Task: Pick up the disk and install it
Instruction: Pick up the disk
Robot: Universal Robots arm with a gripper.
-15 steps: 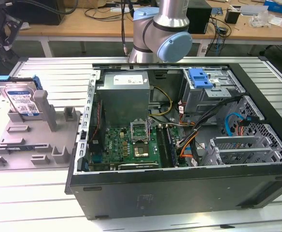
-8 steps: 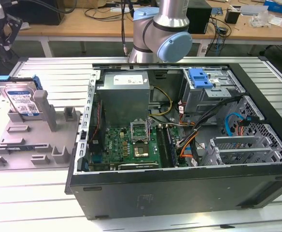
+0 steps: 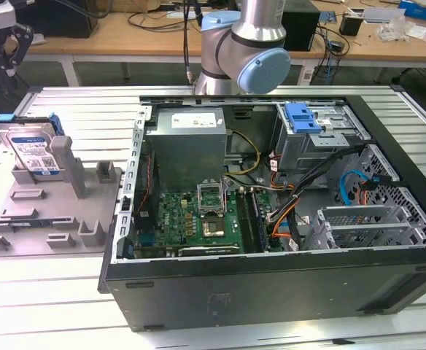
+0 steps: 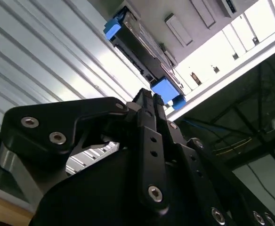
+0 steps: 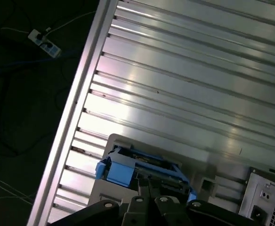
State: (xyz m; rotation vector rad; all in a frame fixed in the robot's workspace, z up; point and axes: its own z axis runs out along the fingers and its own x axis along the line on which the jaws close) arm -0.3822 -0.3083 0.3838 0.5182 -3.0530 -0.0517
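The disk (image 3: 29, 146) is a silver drive with a white-and-blue label and a blue frame. It stands on edge in a grey holder (image 3: 52, 211) at the exterior view's left, outside the computer case (image 3: 271, 284). My gripper (image 3: 1, 69) hangs above the disk, near the table's far corner, with a gap below it. It is shut and holds nothing. In both wrist views the disk (image 4: 137, 49) (image 5: 142, 165) lies just beyond my black fingers (image 4: 149, 122).
The open case holds a grey power supply (image 3: 187, 142), a motherboard (image 3: 198, 219), cables and a drive cage with a blue bracket (image 3: 304, 117). The arm's base (image 3: 242, 44) stands behind the case. The slatted metal table (image 5: 184, 84) ends close to the holder.
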